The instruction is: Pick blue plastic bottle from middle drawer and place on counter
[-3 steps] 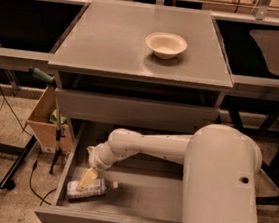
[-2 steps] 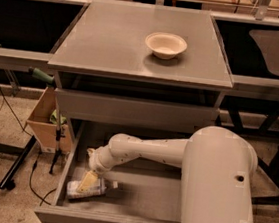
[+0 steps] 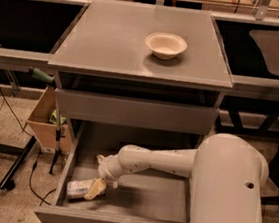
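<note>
At the far left, on the floor beside the cabinet, stands an open cardboard box [image 3: 42, 118], which has no part in the job. Next comes the middle drawer [image 3: 67, 176], pulled fully out, and the blue plastic bottle [image 3: 75, 189] lies on its side on the drawer floor, in the front left corner near the left wall. The gripper [image 3: 95, 189] is down in the drawer right at the bottle, its yellowish tip overlapping the bottle's right end; it is still open, not clamped on the bottle. Compared with a second ago, the wrist has sunk a little lower and slid slightly rightward, and the white arm [image 3: 159, 161] now lies flatter across the drawer, while the bottle sits in much the same spot and at much the same angle. I judge this to be the positioning before the grasp, not the lift: the bottle has not left the drawer floor. Above, the upper drawer [image 3: 134, 112] is closed, showing only its plain front. The counter [image 3: 107, 44] carries a white paper bowl [image 3: 165, 45] right of centre, leaving bare surface to the bowl's left and in front of it for setting the bottle down. At the far right, the robot's large white body [image 3: 228, 194] fills the foreground and hides the drawer's right side. The lift and the carry up past the closed drawer front are not yet done.
</note>
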`<state>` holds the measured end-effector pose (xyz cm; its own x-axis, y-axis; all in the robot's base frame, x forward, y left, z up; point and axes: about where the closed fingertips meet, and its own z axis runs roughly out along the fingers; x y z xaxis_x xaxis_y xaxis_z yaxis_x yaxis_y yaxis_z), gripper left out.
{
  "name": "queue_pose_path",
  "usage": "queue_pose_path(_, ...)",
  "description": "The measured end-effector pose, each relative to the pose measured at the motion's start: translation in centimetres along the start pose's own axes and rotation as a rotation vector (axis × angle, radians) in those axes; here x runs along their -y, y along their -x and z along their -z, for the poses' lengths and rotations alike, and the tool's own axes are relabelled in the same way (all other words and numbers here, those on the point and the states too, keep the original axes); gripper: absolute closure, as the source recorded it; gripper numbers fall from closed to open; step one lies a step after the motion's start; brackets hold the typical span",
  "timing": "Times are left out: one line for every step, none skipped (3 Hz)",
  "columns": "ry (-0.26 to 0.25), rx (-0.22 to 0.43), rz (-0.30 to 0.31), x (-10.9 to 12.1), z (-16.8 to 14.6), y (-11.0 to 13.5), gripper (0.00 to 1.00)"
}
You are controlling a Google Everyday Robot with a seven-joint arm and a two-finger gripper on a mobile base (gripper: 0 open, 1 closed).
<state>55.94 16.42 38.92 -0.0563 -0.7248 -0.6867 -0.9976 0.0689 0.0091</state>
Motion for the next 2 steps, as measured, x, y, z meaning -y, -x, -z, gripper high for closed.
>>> queue_pose_path(0.001,-0.039,-0.031,0.1,-0.3,-0.9,0.00)
queue_pose_path(0.026,-0.081,-0.070,1.4,-2.0,0.3,0.14)
